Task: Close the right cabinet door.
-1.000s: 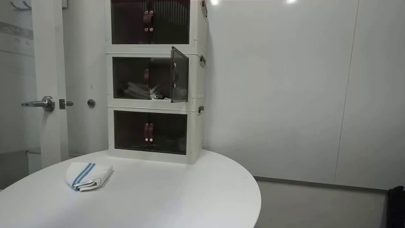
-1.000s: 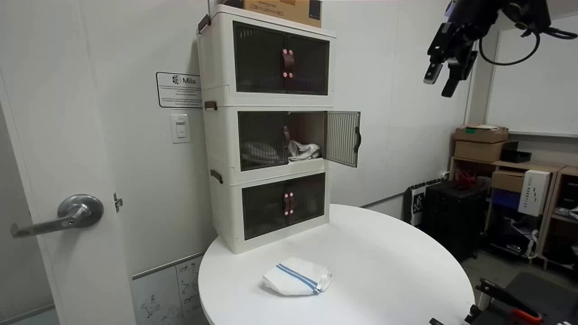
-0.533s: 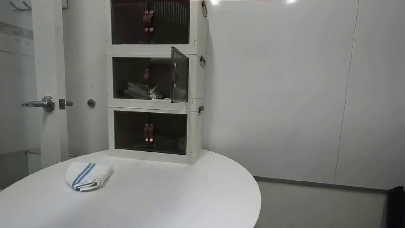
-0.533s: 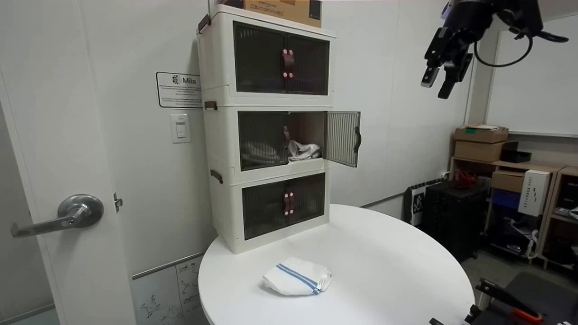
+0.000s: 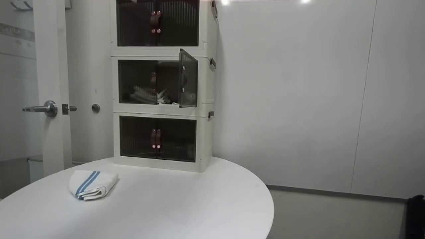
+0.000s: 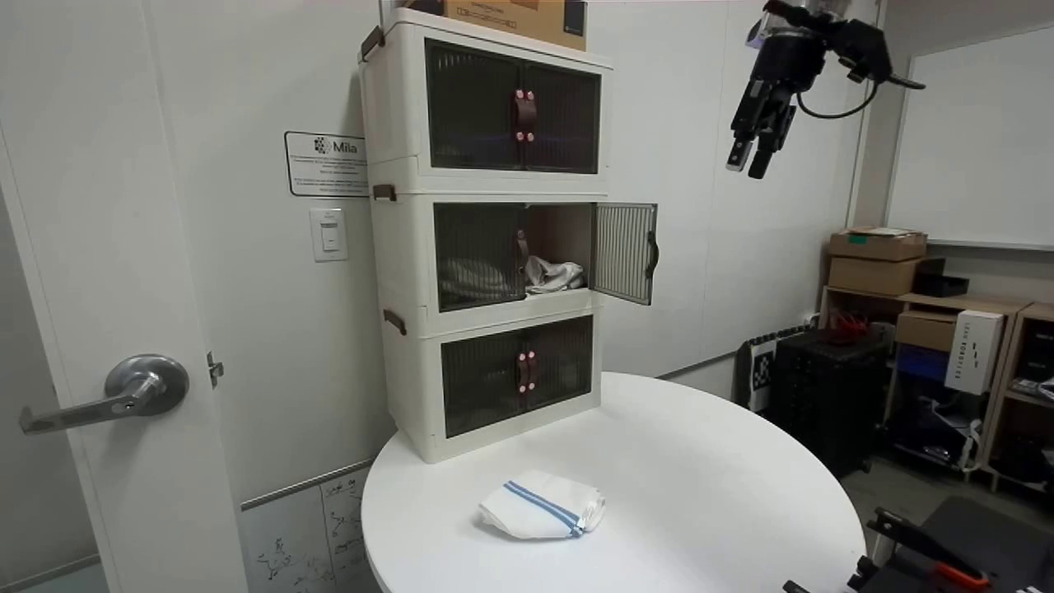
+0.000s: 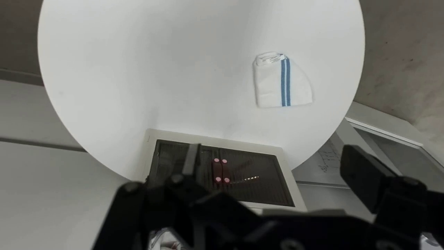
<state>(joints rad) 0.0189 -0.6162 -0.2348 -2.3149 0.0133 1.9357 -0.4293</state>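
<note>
- White cabinet (image 6: pixel 403 255): in an exterior view, its middle tier (image 6: pixel 515 313) gapes at three o'clock.
- Right cabinet door (image 6: pixel 623 251): swung out there; best pushed on its outer face towards nine o'clock until flush.
- Gripper (image 6: pixel 748 163): well clear at two o'clock from the door, fingers (image 7: pixel 362 178) parted around nothing; joining them should firm the push.
- Handle (image 6: pixel 652 254): near the free edge; press beside it for leverage.

From opposite sides, both exterior views face the cabinet (image 6: pixel 486 247) across the tabletop (image 6: pixel 692 469), well back, while the wrist view, just behind the hand (image 7: pixel 272 154), looks down on the same pair.
</note>
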